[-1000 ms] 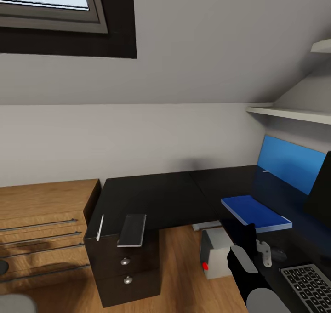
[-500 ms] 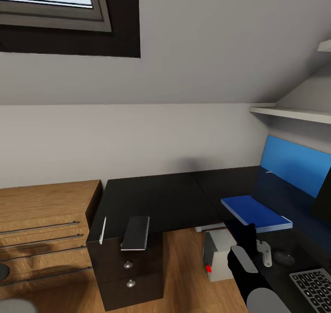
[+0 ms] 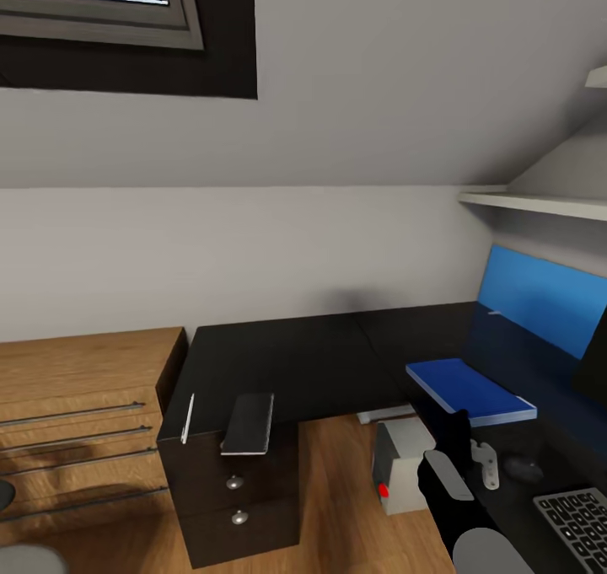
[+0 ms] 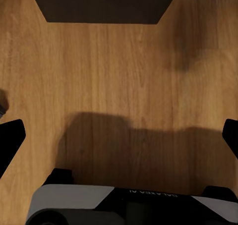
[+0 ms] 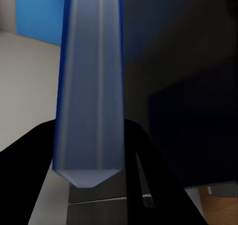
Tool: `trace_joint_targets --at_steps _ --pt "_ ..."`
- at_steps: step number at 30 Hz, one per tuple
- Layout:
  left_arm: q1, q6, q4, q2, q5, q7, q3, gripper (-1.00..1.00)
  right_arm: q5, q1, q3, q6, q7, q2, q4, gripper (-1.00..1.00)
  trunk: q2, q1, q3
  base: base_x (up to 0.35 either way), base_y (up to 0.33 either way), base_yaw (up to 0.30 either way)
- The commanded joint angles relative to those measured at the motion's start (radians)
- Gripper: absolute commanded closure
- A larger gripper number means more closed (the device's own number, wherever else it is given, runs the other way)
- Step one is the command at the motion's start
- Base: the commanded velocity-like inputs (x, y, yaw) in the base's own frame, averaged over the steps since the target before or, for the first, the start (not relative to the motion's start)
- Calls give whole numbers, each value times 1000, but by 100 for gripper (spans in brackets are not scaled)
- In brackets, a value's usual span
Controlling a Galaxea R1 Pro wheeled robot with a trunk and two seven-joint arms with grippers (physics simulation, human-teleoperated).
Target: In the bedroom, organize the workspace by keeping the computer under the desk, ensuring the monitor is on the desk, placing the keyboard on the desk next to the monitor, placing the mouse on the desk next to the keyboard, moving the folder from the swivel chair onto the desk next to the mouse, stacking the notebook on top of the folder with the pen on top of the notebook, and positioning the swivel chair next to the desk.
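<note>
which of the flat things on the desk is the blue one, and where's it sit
The blue folder, held in the right gripper over the right part of the black desk. The notebook near the desk's left front edge is dark with a pale edge, beside the thin white pen.

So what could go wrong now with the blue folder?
1. The right claw seems to grip the blue folder by one edge only, so it may sag or slip.
2. The mouse lies close beside the claw; lowering the folder could bump it.
3. The notebook lies at the very edge of the desk and could be knocked off later.
</note>
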Motion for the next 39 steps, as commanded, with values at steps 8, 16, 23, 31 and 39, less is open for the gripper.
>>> trace_joint_targets --at_steps 8,16,23,31,39 --pt "0 2 -1 0 11 12 -2 -100 -3 -1 -2 -1 0 0 -1 100 -57 31 -26 0 0 0" --pt "0 2 -1 0 11 14 -1 -100 -3 -1 -2 1 -2 1 0 100 -113 62 -51 0 0 0" --pt "0 2 0 0 10 14 0 -100 -3 -1 -1 2 -4 0 0 100 -162 88 -73 0 0 0" --pt "0 2 0 0 10 14 -1 -100 -4 -1 0 3 -5 0 0 100 -218 119 -98 0 0 0" --pt "0 2 5 -1 11 14 -2 -100 -5 -1 0 4 -6 0 1 100 -274 150 -123 0 0 0"
